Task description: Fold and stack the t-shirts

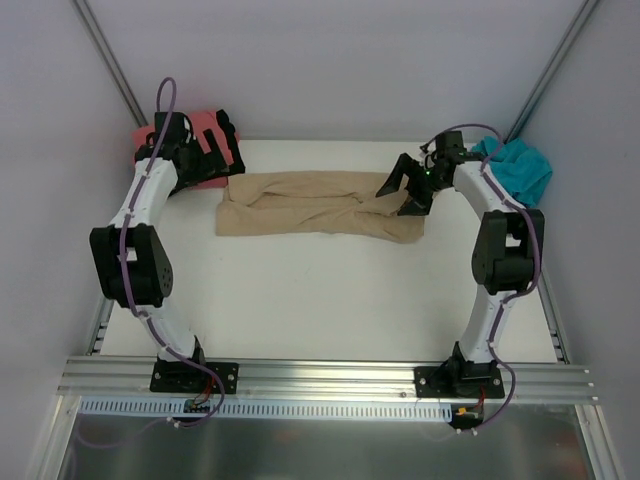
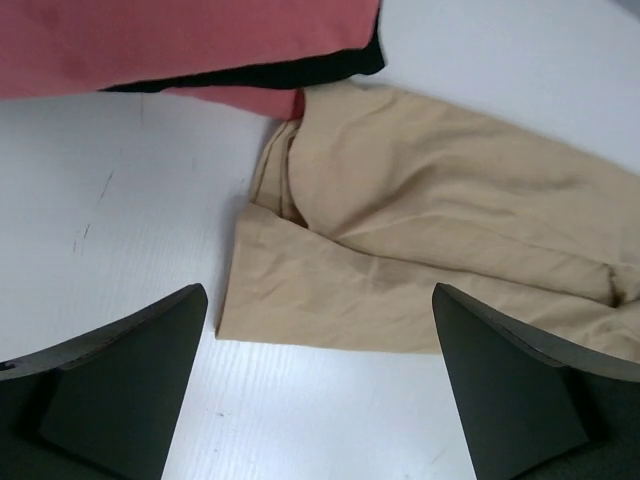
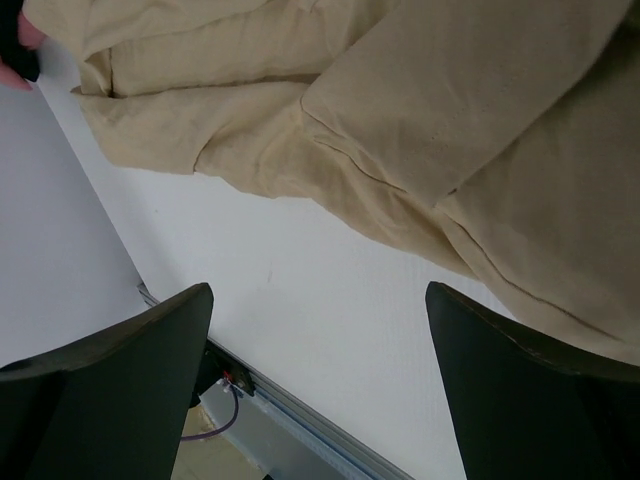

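The tan t-shirt lies folded into a long band across the far middle of the table; it also shows in the left wrist view and the right wrist view. My left gripper is open and empty over the band's left end, beside the coral-pink t-shirt and the black t-shirt stacked there. My right gripper is open and empty above the band's right end. The teal t-shirt lies crumpled at the far right corner.
The white table ends at a metal rail along the near edge, where both arm bases are bolted. White walls enclose the back and sides.
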### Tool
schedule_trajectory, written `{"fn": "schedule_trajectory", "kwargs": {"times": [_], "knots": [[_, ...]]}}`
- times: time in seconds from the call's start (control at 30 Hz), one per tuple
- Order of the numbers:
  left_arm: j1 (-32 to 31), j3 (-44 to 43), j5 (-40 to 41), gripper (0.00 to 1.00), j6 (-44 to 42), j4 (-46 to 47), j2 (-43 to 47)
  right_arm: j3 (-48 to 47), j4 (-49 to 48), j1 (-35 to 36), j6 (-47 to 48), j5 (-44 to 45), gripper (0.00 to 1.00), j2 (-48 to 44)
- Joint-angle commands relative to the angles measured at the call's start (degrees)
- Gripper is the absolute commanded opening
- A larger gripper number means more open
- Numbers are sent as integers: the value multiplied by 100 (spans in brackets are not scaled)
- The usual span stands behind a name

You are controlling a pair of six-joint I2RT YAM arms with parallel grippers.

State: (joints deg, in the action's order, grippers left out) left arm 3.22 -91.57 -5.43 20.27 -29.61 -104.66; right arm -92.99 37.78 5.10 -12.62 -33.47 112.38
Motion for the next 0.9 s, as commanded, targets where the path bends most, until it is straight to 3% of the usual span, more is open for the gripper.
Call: {"fn": "schedule_trajectory", "kwargs": {"times": [0.0,0.23,0.47,0.6,0.87], "knots": [[12,95,-353,99,126,79,719,-167,-280,210,-311,-177,92,362],[3,446,-371,99,-6,-19,1131,18,-438,342,-294,-81,82,680],[12,711,-345,99,-50,-1,1308,-114,-333,325,-145,69,59,794],[3,702,-353,99,-59,16,1264,-307,-184,325,-91,183,57,882],[3,649,-362,99,-76,16,1229,-378,37,184,32,727,67,856]]}}
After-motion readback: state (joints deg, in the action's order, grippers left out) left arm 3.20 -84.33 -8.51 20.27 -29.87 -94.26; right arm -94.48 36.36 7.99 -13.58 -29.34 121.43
